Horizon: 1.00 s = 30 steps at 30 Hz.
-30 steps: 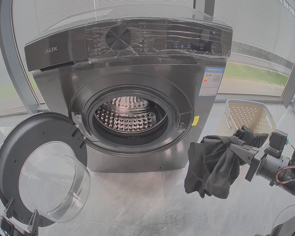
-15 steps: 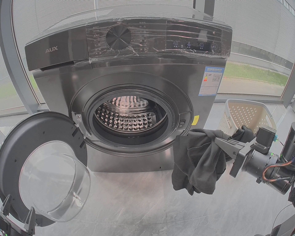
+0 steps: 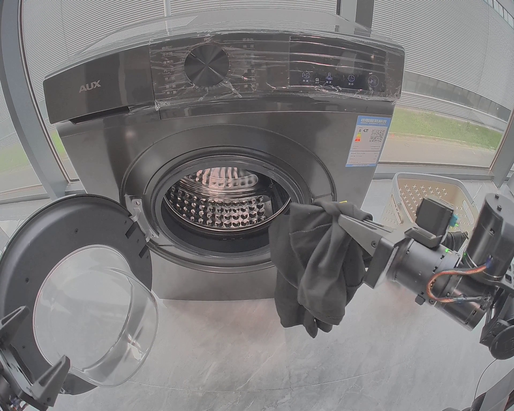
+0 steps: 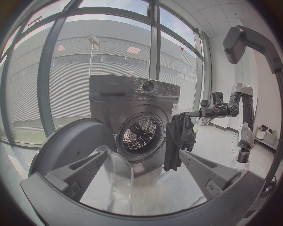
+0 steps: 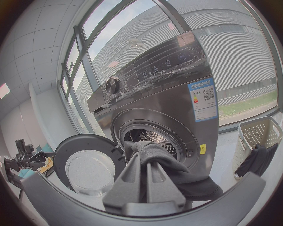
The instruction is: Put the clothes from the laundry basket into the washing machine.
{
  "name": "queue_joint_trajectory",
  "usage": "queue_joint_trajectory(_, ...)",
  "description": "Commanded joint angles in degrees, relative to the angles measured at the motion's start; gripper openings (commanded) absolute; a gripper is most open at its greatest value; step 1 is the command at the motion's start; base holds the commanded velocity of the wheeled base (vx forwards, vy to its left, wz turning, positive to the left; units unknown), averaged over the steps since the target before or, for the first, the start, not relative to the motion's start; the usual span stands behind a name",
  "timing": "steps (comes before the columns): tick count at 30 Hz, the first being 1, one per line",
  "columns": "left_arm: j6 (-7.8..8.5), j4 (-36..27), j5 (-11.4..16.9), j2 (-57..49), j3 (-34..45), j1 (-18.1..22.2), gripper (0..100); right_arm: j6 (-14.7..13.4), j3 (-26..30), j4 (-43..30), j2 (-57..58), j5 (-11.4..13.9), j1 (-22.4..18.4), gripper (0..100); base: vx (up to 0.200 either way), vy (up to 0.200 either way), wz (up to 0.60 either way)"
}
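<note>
Pale marble floor (image 3: 241, 342) fronts the washing machine (image 3: 107, 144). Left gripper (image 3: 38, 340) hangs spread, empty, by the open door (image 3: 69, 241). Loading looks underway: a dark garment (image 3: 316, 262) dangles beside the drum mouth (image 3: 225, 206), pinched in the right gripper (image 3: 348, 222); next, push it inside.

The floor (image 3: 225, 348) is pale grey polished stone with faint veining and thin joints, and its surface is glossy. Tall windows (image 3: 455, 64) in dark grey metal frames (image 4: 154, 38) run along the far side of the room and let in daylight. Through the glass stands a large grey building (image 4: 70, 73) with horizontal cladding. A street lamp (image 4: 93, 41) stands before it, with a strip of grass (image 3: 450, 128) and a paved path (image 3: 428, 152) at its foot. Above is blue sky (image 4: 118, 3) with thin cloud. The ceiling (image 5: 38, 35) is a grid of white tiles with a lit square panel (image 5: 4, 89). The side walls (image 5: 50, 117) are plain white.
</note>
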<state>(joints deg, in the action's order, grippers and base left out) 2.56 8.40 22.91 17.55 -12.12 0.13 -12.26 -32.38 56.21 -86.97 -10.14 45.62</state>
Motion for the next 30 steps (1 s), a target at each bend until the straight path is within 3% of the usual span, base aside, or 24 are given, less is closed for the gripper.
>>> queue_joint_trajectory(1, 2.45, 13.7, 2.8, 26.5, -3.0, -3.8, 100, -0.7, -9.5, 4.8, -12.9, -2.2, 1.6, 0, 0.0, 0.0, 0.0)
queue_joint_trajectory(2, 2.45, 13.7, 2.8, 26.5, -3.0, -3.8, 100, -0.7, -9.5, 4.8, -12.9, -2.2, 1.6, 0, 0.0, 0.0, 0.0)
queue_joint_trajectory(3, 2.36, 16.6, 2.0, 31.1, -3.3, -6.3, 100, -0.8, -12.6, 4.8, -15.1, -3.7, 2.2, 0, 0.0, 0.0, 0.0)
queue_joint_trajectory(6, 1.92, 19.5, -1.4, 37.0, -3.8, -10.9, 100, -0.7, -16.8, 4.8, -17.5, -5.1, 2.4, 0, 0.0, 0.0, 0.0)
queue_joint_trajectory(15, 0.52, 32.5, -10.3, 54.3, -7.0, -23.2, 100, -0.7, -24.2, 3.6, -21.2, -3.0, 2.4, 0, 0.0, 0.0, 0.0)
queue_joint_trajectory(21, -0.27, 39.9, -11.1, 62.4, -8.4, -26.9, 100, -0.7, -25.0, 3.7, -23.3, -2.9, 2.5, 0, 0.0, 0.0, 0.0)
queue_joint_trajectory(30, -0.1, 42.1, -11.0, 70.3, -8.8, -30.3, 100, -0.7, -26.2, 4.4, -25.7, -2.9, 3.6, 0, 0.0, 0.0, 0.0)
